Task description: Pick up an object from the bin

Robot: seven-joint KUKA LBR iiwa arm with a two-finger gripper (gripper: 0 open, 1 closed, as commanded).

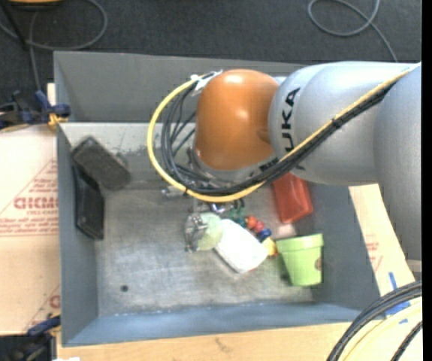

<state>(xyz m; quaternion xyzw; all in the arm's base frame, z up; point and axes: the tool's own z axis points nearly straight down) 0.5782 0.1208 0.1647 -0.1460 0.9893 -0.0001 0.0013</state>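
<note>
w/ gripper (196,232) at pale lump (212,235) by white block (240,249) (claw state: can't tell), centre before closing.

Tight little cluster just right of the bin's middle, pale green lump at its left end!
The pale green lump (211,233) sits on the bin (125,269) floor right beside the gripper (194,233), touching a white rounded thing (240,250) that angles toward the near wall. A bright green cup (303,260) lies near the right wall, wide rim toward the far wall, with a red block (291,198) behind it and small coloured bits (255,224) between.
</note>
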